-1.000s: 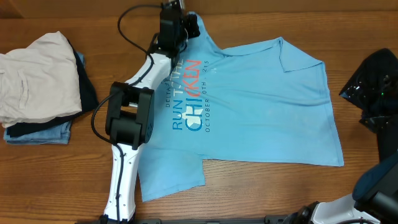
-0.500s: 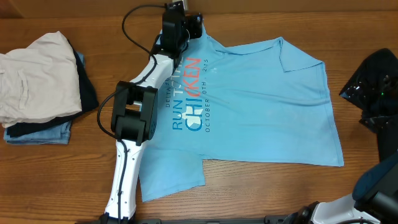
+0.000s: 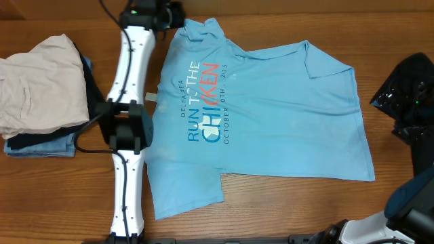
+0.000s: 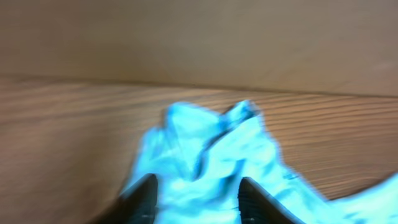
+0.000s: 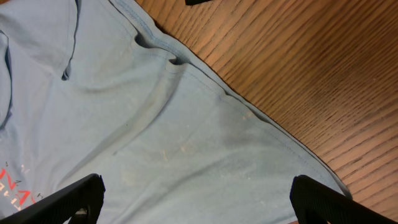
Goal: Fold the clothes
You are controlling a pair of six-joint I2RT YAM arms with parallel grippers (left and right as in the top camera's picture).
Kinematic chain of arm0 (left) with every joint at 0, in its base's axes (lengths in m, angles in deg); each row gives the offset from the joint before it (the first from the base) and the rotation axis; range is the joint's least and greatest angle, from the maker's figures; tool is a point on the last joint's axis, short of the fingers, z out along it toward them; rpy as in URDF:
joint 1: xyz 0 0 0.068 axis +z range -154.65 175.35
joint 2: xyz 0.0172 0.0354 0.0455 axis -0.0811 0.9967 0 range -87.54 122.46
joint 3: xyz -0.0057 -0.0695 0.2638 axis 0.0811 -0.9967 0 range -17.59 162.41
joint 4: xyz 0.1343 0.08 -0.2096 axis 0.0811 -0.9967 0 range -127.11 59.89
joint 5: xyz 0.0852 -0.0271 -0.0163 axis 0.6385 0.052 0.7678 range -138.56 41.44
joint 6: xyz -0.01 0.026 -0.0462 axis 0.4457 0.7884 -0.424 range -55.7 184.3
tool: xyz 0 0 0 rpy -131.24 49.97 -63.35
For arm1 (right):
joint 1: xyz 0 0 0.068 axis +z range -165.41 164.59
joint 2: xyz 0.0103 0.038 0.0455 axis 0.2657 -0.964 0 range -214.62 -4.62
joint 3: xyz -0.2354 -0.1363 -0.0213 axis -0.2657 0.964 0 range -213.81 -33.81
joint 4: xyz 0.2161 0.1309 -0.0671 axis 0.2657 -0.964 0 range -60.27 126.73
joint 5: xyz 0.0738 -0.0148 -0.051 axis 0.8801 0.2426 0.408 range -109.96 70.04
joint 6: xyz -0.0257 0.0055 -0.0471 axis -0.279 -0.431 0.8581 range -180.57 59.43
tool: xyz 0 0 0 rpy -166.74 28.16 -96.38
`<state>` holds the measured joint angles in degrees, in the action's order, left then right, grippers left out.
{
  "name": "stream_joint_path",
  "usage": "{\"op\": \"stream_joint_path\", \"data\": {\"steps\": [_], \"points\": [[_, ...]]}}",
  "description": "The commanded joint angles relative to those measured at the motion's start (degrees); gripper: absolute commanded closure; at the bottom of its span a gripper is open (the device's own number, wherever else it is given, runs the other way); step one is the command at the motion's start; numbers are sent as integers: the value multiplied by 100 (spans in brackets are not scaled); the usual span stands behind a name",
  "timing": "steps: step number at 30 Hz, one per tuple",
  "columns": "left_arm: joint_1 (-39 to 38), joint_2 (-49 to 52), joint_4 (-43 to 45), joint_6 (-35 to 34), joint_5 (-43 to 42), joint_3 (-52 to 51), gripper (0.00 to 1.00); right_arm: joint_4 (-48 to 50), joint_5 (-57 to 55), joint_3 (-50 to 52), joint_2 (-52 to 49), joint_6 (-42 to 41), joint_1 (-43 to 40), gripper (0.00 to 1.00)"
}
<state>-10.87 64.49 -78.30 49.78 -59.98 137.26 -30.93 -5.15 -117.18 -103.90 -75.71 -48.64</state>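
The sky-blue T-shirt [image 3: 271, 115] lies spread face up on the wooden table, its white and red-orange lettering turned sideways. Its far-left sleeve sits bunched at the top edge [image 3: 200, 28]. My left gripper [image 3: 169, 13] hovers just left of that sleeve, off the shirt. The blurred left wrist view shows the left gripper [image 4: 196, 199] with its fingers apart, and the rumpled blue sleeve [image 4: 205, 143] lies beyond them, not pinched. My right gripper [image 3: 401, 95] waits at the table's right edge. In its wrist view the right gripper [image 5: 196, 199] stands wide open above the shirt's hem side [image 5: 155, 124], holding nothing.
A stack of other garments sits at the left: a cream-beige one [image 3: 37, 81] on top, dark and denim-blue ones [image 3: 41, 145] beneath. Bare wood table [image 3: 285, 210] runs along the front and round the shirt's right hem [image 5: 311, 81].
My left arm has swung left off the shirt's upper part, and its jaws have come apart from the sleeve. The sleeve now rests bunched at the top. The right arm has not moved.
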Motion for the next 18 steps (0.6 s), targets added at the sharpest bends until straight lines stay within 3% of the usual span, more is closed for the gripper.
{"op": "stream_joint_path", "data": {"steps": [1,4,11,18], "points": [[61,-28,-109,133,129,-201,81,13,31,-160,28,17,22,0],[20,-24,-105,280,164,-444,90,13,31,-160,28,17,22,0],[-9,4,295,278,308,-1338,93,13,31,-160,28,17,22,0],[-15,42,1375,275,455,-2155,93,13,31,-160,28,17,22,0]]}}
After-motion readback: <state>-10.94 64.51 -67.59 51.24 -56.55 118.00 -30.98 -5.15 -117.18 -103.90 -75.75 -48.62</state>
